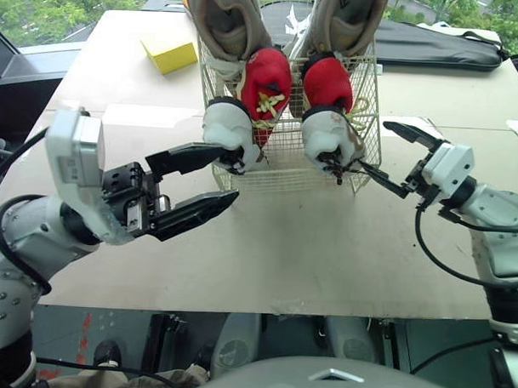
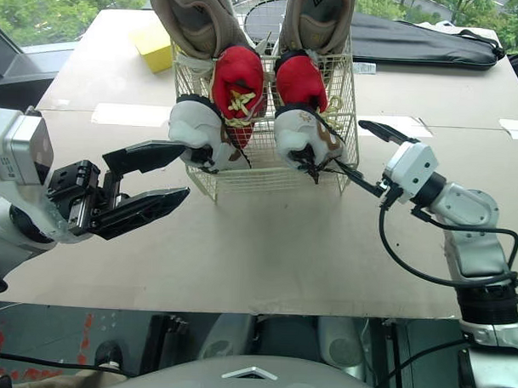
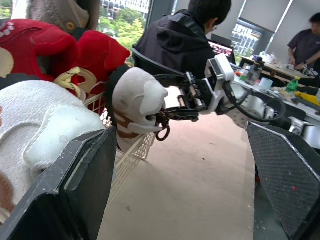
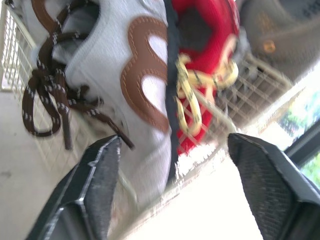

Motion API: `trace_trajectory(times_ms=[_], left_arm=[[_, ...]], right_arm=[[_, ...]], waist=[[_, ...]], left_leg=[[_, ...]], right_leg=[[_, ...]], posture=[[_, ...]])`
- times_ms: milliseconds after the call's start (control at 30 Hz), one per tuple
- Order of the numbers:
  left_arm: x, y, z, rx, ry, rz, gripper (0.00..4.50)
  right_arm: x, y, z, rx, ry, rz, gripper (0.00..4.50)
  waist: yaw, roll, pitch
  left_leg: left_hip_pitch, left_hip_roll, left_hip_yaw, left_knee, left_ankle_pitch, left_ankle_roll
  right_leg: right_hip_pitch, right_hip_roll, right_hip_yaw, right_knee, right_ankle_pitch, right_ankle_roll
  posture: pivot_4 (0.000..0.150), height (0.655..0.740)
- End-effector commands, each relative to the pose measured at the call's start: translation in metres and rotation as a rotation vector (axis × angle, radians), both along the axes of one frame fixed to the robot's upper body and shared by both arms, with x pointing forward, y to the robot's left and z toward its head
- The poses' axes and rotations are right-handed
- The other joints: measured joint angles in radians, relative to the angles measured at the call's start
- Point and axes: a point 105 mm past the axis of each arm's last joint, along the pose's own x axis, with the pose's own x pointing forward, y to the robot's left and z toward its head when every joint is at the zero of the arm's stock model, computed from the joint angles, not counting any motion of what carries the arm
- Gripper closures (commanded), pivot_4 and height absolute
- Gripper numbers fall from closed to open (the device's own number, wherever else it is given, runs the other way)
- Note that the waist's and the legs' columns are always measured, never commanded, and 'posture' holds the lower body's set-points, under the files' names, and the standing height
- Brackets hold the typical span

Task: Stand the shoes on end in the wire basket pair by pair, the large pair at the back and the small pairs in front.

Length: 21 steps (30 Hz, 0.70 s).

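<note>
A white wire basket (image 1: 281,156) stands on the table and holds three pairs of shoes on end. The large beige pair (image 1: 227,23) is at the back, the red pair (image 1: 267,79) is in the middle, and the white pair (image 1: 230,129) with brown laces is in front. My left gripper (image 1: 200,183) is open just left of the basket's front corner, beside the left white shoe (image 3: 45,135). My right gripper (image 1: 396,156) is open at the basket's right side, its lower finger close to the right white shoe (image 4: 135,80) and its laces.
A yellow box (image 1: 169,50) lies on the table behind and left of the basket. A long black bag (image 1: 434,43) lies across the back right. One person sits and another stands at desks beyond the table. Bare tabletop (image 1: 308,247) stretches in front of the basket.
</note>
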Motion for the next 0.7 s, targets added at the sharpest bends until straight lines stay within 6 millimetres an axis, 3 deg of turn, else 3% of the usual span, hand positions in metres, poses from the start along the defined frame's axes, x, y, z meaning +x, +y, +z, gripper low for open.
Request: trace_trajectory(times_ms=[33, 200, 433, 533, 700], left_arm=[[-0.004, 0.007, -0.002, 0.007, -0.014, 0.073, 0.0], [-0.008, 0.028, -0.028, 0.086, 0.069, 0.187, 0.0], [-0.033, 0.081, -0.071, 0.234, 0.175, 0.35, 0.0], [-0.035, 0.088, -0.079, 0.268, 0.188, 0.373, 0.0], [-0.035, 0.087, -0.086, 0.308, 0.177, 0.343, 0.0]], right_arm=[[-0.014, -0.015, 0.024, 0.081, 0.084, -0.016, 1.3], [-0.045, -0.03, 0.023, 0.021, 0.227, 0.043, 1.3], [-0.091, -0.071, -0.019, -0.11, 0.467, 0.001, 1.3], [-0.104, -0.092, -0.028, -0.119, 0.483, -0.067, 1.3], [-0.108, -0.1, -0.032, -0.131, 0.484, -0.083, 1.3]], waist=[[-0.003, 0.001, 0.0], [-0.001, 0.002, 0.001], [0.003, 0.0, 0.0], [0.009, 0.001, 0.0], [0.008, 0.001, 0.0]], left_leg=[[0.0, 0.0, 0.0, 0.0, 0.0, 0.0], [-0.001, 0.0, 0.0, 0.0, -0.001, 0.001], [0.0, -0.001, 0.004, -0.003, -0.001, 0.001], [0.001, -0.001, 0.004, -0.003, -0.001, 0.002], [0.003, 0.001, 0.005, -0.003, -0.001, 0.002]], right_leg=[[0.0, 0.0, 0.0, 0.0, 0.0, 0.0], [0.0, 0.0, 0.0, -0.001, 0.0, 0.0], [0.001, 0.001, -0.001, -0.005, 0.0, 0.0], [0.005, 0.002, -0.002, -0.008, 0.0, 0.0], [0.008, 0.002, -0.002, -0.012, 0.0, 0.0]], posture=[[0.15, 0.74], [0.15, 0.74], [0.15, 0.74], [0.15, 0.74], [0.15, 0.74]])
